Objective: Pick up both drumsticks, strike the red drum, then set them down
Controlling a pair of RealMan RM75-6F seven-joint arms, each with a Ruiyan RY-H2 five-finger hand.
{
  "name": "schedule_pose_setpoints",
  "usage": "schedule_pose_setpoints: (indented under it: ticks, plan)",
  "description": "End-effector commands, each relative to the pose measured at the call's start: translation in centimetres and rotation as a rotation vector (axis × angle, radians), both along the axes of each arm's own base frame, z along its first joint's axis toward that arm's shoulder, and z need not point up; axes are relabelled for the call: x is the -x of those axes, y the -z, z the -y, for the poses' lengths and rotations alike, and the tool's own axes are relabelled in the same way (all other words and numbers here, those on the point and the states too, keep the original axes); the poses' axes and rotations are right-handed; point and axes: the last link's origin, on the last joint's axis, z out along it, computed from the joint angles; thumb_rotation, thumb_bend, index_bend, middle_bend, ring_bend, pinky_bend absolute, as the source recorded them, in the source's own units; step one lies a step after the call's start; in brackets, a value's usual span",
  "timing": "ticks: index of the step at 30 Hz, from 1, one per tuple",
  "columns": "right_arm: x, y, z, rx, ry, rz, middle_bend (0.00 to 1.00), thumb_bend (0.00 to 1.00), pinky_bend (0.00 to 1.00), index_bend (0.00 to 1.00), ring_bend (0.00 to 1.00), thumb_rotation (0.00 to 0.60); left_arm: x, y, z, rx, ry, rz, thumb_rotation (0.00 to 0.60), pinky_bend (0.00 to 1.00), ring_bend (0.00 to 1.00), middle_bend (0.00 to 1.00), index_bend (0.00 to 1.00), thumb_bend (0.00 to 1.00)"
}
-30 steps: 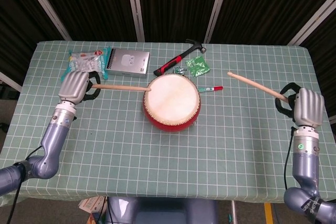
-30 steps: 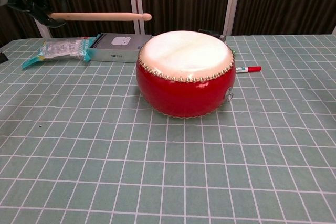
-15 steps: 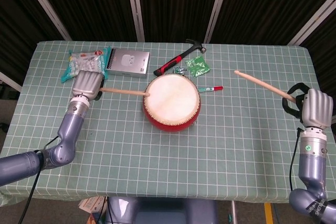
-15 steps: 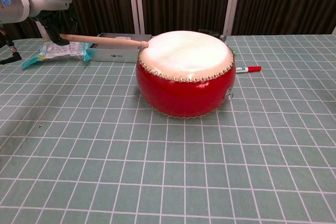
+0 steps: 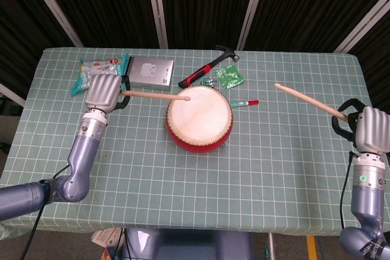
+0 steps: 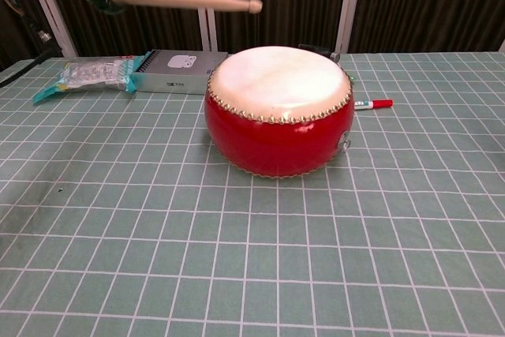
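Behind the red drum (image 5: 199,118) lie a hammer (image 5: 207,67), a grey box (image 5: 149,72), a snack bag (image 5: 97,70) and a red marker (image 5: 245,102). The left hand (image 5: 102,92) grips a drumstick (image 5: 155,95) (tip above the drumhead). The right hand (image 5: 372,130), well right of the drum, grips the other drumstick (image 5: 309,101), angled up.
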Motion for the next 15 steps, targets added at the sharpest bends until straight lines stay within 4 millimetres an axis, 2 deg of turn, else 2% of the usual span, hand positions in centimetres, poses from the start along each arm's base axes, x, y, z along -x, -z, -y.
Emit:
schedule_pose_setpoints:
  ticks: [1,8,15]
  plan:
    - [0.1,0.1,-0.3,-0.004,-0.001,-0.001,0.99,0.59,0.99,0.93,1.0,0.6,0.9,-2.6,3.4,-0.105,0.126,0.253,0.6,1.0,1.0,1.0,0.77,0.55]
    - [0.0,0.5,-1.0,-0.02,-0.015,-0.012,0.99,0.59,0.99,0.93,1.0,0.6,5.6,-2.5,6.8,-0.078,0.064,0.268,0.6,1.0,1.0,1.0,0.77,0.55]
    - [0.8,1.0,-2.1,-0.069,-0.025,-0.046,0.99,0.59,0.99,0.93,1.0,0.6,10.3,-2.0,10.0,-0.036,-0.034,0.242,0.6,1.0,1.0,1.0,0.77,0.55]
